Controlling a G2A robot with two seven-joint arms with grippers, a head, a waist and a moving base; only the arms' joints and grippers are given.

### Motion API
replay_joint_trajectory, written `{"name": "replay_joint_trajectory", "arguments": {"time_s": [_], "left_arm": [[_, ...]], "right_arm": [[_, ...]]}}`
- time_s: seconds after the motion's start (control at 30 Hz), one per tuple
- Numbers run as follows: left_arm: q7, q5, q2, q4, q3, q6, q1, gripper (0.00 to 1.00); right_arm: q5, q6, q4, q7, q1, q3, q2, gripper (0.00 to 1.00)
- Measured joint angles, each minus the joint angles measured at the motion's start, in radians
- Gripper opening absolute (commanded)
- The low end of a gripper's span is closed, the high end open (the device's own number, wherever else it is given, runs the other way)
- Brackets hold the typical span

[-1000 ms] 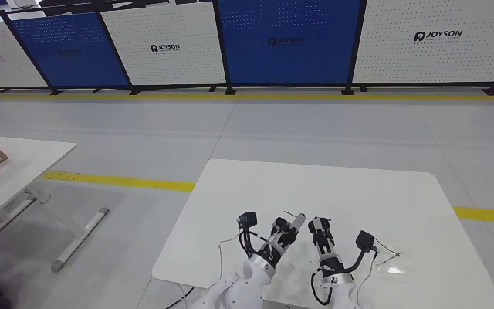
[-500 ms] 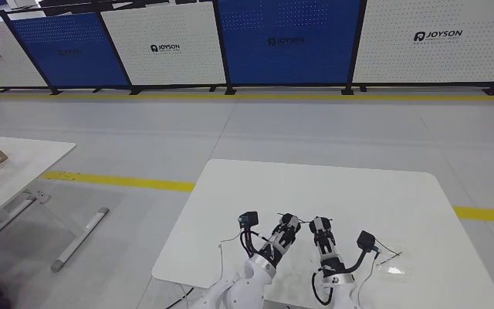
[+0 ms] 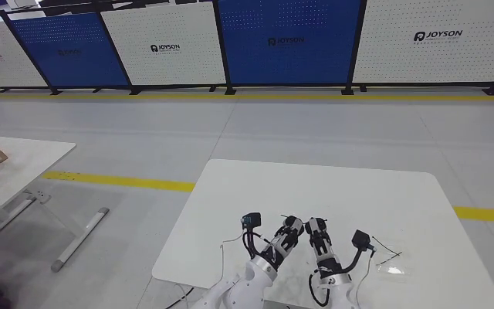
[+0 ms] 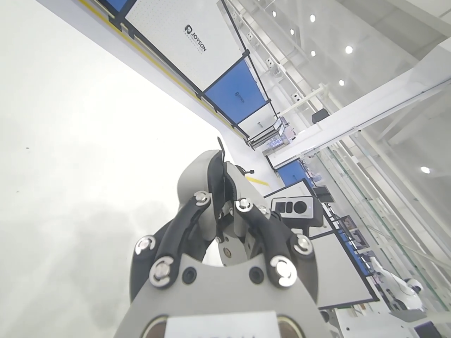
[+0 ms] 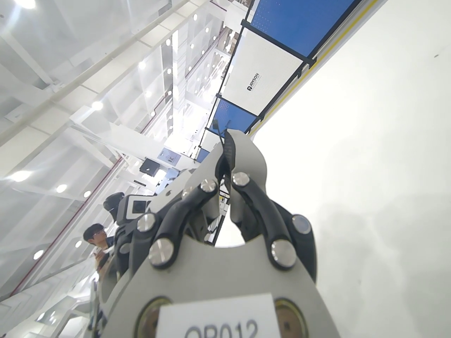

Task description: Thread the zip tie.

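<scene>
Over the last second the two arms have drawn together above the near part of the table. The left gripper (image 3: pixel 295 223) has slid back and inward, and the right gripper (image 3: pixel 312 225) has come in to meet it. Their tips now sit just beside each other, where an open gap stood before. The black strip that stretched across that gap no longer shows spread out. The zip tie (image 5: pixel 217 128) now shows as short black ends at the tips. Both pairs of jaws are clenched on it: one thin end pokes out past the right jaws, another past the left jaws.

Far ahead of the jaws stands a row of blue and white panels (image 3: pixel 289 42). A yellow line (image 3: pixel 116 181) crosses the grey floor nearer in. The white table (image 3: pixel 332 185) spreads beneath and ahead of both jaws. A second table (image 3: pixel 23 158) stands far off on the left jaws' outer side. On the right jaws' outer side, well apart from them, lie a clear plastic bag (image 3: pixel 394 269) and a few loose black strips (image 3: pixel 386 248).
</scene>
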Motion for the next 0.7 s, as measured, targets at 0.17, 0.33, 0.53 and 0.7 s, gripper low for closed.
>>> {"name": "replay_joint_trajectory", "arguments": {"time_s": [0.17,0.33,0.53,0.7], "left_arm": [[0.005,-0.001,0.001,-0.004,-0.009,-0.004,0.006,0.00],[0.009,0.003,0.000,-0.006,-0.010,-0.007,0.009,0.00],[0.013,0.009,-0.002,-0.005,-0.010,-0.006,0.009,0.00],[0.013,0.011,-0.003,-0.004,-0.010,-0.002,0.009,0.00]], "right_arm": [[0.015,-0.015,-0.002,0.008,-0.005,0.007,0.002,0.00],[0.024,-0.018,-0.003,0.018,-0.007,0.011,0.003,0.00],[0.029,-0.021,-0.004,0.025,-0.007,0.011,0.004,0.19],[0.025,-0.025,-0.001,0.036,-0.005,0.010,0.005,1.00]]}}
